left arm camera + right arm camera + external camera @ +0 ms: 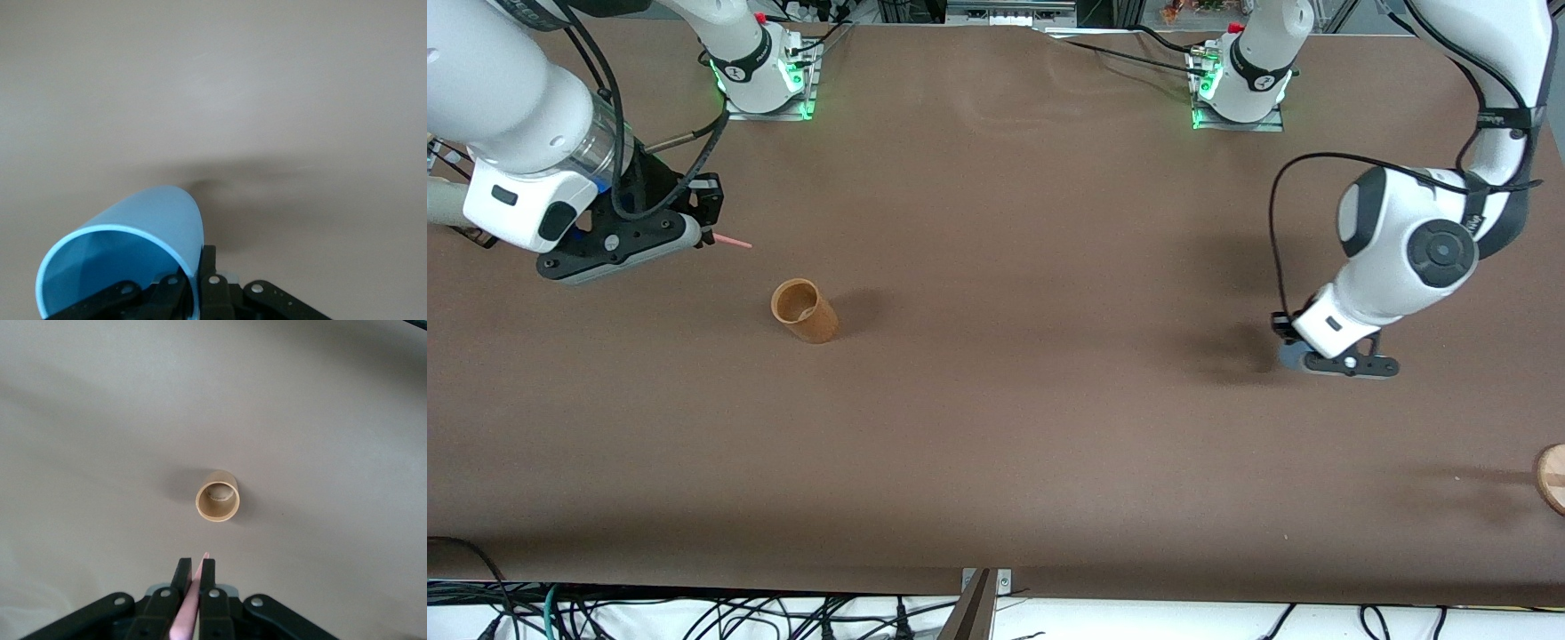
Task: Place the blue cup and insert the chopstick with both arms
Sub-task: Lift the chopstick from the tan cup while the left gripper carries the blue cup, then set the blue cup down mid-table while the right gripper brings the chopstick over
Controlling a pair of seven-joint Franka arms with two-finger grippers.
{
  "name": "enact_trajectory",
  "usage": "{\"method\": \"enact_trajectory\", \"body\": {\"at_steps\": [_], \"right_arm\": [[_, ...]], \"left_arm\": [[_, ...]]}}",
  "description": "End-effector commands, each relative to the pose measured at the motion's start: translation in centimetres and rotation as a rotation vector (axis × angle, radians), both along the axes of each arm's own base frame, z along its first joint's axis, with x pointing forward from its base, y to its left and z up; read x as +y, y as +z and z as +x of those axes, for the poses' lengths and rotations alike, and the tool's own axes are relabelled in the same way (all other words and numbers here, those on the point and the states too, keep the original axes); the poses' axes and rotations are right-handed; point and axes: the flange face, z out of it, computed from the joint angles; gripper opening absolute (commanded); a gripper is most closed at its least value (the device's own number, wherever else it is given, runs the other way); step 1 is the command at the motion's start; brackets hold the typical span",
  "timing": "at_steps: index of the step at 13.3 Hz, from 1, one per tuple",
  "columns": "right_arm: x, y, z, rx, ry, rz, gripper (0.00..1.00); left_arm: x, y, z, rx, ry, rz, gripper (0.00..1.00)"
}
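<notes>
Table (996, 427) mostly bare brown surface; wide open room through the middle between the two arms.

Right gripper (710, 233) up over the table toward the right arm's end, fingers together, pinching the chopstick (734, 241); pink tip pokes out past them. Right wrist view: chopstick (189, 607) runs up between the fingers, brown cup (217, 497) below it, upright, mouth open.

Brown cup (804, 311) stands alone, well apart from every table edge.

Left gripper (1294, 354) up over the table toward the left arm's end, clamped on the blue cup's wall. Front view shows only a sliver of blue cup (1288, 356) under the arm; left wrist view shows the cup (127, 257) tilted, mouth toward the camera.

Wooden disc (1552, 476) cut off at the edge of the front view.

No legible writing.
</notes>
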Motion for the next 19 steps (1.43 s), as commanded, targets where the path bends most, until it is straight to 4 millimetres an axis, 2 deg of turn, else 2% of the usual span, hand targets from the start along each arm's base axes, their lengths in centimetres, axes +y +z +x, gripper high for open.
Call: {"method": "enact_trajectory", "body": {"at_steps": [1, 2, 4, 5, 6, 8, 9, 11, 14, 16, 17, 19], "right_arm": [[0.2, 1.0, -0.4, -0.01, 0.004, 0.011, 0.0], [0.3, 1.0, -0.4, -0.01, 0.003, 0.011, 0.0], [0.3, 1.0, -0.4, -0.01, 0.006, 0.011, 0.0], [0.4, 1.0, -0.4, -0.009, 0.006, 0.013, 0.0], [0.4, 1.0, -0.5, -0.01, 0.007, 0.011, 0.0], [0.4, 1.0, -0.4, -0.01, 0.007, 0.013, 0.0], [0.4, 1.0, -0.4, -0.01, 0.007, 0.013, 0.0], [0.5, 1.0, -0.5, -0.009, 0.007, 0.013, 0.0], [0.7, 1.0, -0.5, -0.011, 0.01, 0.014, 0.0], [1.2, 1.0, -0.7, -0.009, 0.015, 0.018, 0.0], [1.9, 1.0, -1.0, -0.008, 0.027, 0.019, 0.0], [2.5, 0.7, -0.8, -0.017, 0.033, 0.022, 0.0]], "left_arm": [[-9.5, 1.1, -0.2, -0.002, 0.02, -0.043, 0.0], [-13.3, 0.9, -0.7, 0.0, 0.018, -0.052, 0.0], [-19.6, -0.1, -1.1, 0.026, 0.04, -0.07, 0.0], [-24.2, -0.7, -1.9, 0.057, 0.048, -0.099, 0.0], [-27.8, -1.4, -2.3, 0.081, 0.064, -0.107, 0.0], [-33.6, -3.5, -2.9, 0.101, 0.076, -0.111, 0.0], [-35.5, -4.6, -3.5, 0.104, 0.071, -0.108, 0.0], [-37.7, -6.4, -4.5, 0.109, 0.053, -0.092, 0.0], [-38.9, -9.0, -4.9, 0.125, 0.102, -0.08, 0.0], [-39.1, -9.3, -4.9, 0.126, 0.119, -0.076, 0.0], [-39.1, -9.0, -4.9, 0.124, 0.128, -0.077, 0.19], [-39.0, -8.0, -4.8, 0.121, 0.137, -0.081, 0.72]]}}
